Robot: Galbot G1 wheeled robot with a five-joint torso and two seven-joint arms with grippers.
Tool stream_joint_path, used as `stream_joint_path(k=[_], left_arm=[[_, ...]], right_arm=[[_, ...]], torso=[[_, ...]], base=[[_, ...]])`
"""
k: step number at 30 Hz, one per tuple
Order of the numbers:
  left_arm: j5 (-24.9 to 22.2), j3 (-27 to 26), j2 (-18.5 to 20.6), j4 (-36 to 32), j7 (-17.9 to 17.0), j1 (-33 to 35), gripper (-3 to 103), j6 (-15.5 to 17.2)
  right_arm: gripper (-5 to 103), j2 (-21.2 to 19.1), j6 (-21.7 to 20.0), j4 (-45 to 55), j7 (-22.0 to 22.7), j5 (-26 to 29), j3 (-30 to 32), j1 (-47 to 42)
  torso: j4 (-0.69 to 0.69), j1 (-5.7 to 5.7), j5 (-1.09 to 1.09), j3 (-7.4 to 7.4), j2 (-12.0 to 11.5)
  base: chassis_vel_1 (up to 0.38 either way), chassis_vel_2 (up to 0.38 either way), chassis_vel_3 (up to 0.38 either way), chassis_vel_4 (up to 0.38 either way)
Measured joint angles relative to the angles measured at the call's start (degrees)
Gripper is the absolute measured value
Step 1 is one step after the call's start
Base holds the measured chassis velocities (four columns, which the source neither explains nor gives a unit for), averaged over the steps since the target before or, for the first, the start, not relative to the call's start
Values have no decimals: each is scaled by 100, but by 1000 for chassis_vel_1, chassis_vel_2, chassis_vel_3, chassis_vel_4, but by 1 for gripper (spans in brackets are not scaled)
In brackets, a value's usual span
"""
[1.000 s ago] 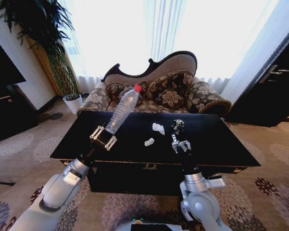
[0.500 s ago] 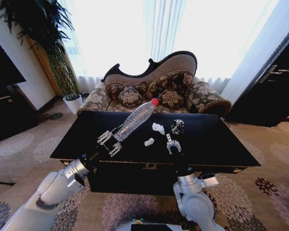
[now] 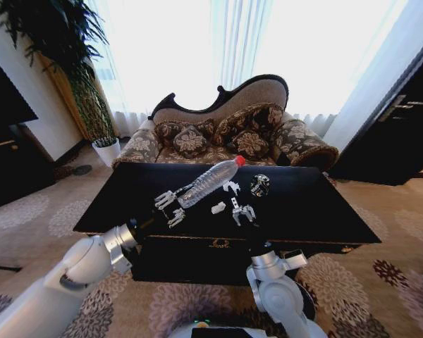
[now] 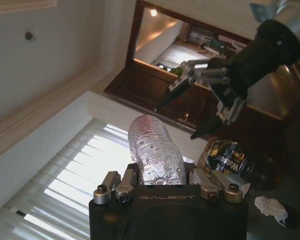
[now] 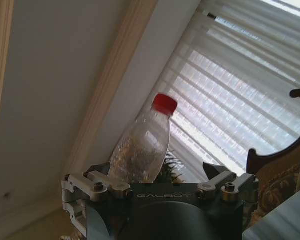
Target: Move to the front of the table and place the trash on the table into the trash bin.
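Observation:
My left gripper [image 3: 171,209] is shut on the base of the clear plastic bottle [image 3: 208,182]. It holds the bottle tilted above the black table [image 3: 324,211], red cap [image 3: 240,160] pointing away to the right. The left wrist view shows the bottle [image 4: 155,155] between the jaws. My right gripper [image 3: 243,210] hangs open over the table's front middle, beside a white paper bit [image 3: 218,208]. A second paper bit [image 3: 230,186] and a dark patterned item [image 3: 260,185] lie just beyond. The right wrist view sees the bottle [image 5: 142,145] close by. The trash bin is out of view.
A patterned sofa [image 3: 225,130] stands behind the table under bright windows. A potted plant [image 3: 92,105] is at the back left, a dark cabinet [image 3: 402,134] at the right, dark furniture [image 3: 7,148] at the left. Patterned carpet surrounds the table.
The left gripper has swung the bottle rightward and lower, tipping it closer to level. The right gripper has moved left and farther over the table, nearer the paper bits.

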Motion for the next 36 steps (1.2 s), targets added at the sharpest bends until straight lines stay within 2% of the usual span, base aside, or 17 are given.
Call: stream_joint_path(k=[4,9,14,17,24,25,29,33,35,36], left_arm=[[41,371,56,149,0,-337,40,11],[216,749,41,289,5,-506,40,-29],[275,1032,26,361,8,-673,40,-71],[350,1373,-51,523,41,-989,39,-71],[372,1443,-31,536,79,-959,39,-70],[373,1384,-14,521,84,-887,39,-93],[378,1188,20,451,83,-698,39,-140],[388,942,68,337,81,-471,39,-161],[387,925,72,326,80,-455,39,-163],[387,900,81,311,81,-441,39,-163]], right_arm=[[100,-499,-11,-240,50,37,-186,381],[100,-875,-8,-410,-14,66,-335,687],[100,-962,-43,-437,-13,228,-382,847],[100,-1034,-49,-535,22,499,-419,1003],[100,-979,-83,-548,80,680,-481,1096],[103,-952,-84,-545,48,705,-480,1091],[95,-932,-75,-541,-31,709,-464,1076],[74,-1043,-47,-480,-121,752,-381,1064],[74,-1058,-48,-465,-123,764,-355,1054],[64,-1093,-49,-424,-150,789,-281,1000]], torso=[[1,-1,-1,0,0],[1,1,0,0,0],[2,0,0,0,0],[0,-1,0,0,0],[1,0,0,0,0],[1,0,-1,0,0],[2,-1,0,-1,1],[1,-1,0,-1,1],[1,-1,0,-1,1],[2,-1,0,-1,1]], base=[[0,0,0,0],[0,0,0,0],[0,0,0,0],[0,0,0,0],[0,0,0,0],[0,0,0,0],[0,0,0,0],[0,0,0,0],[0,0,0,0],[0,0,0,0]])
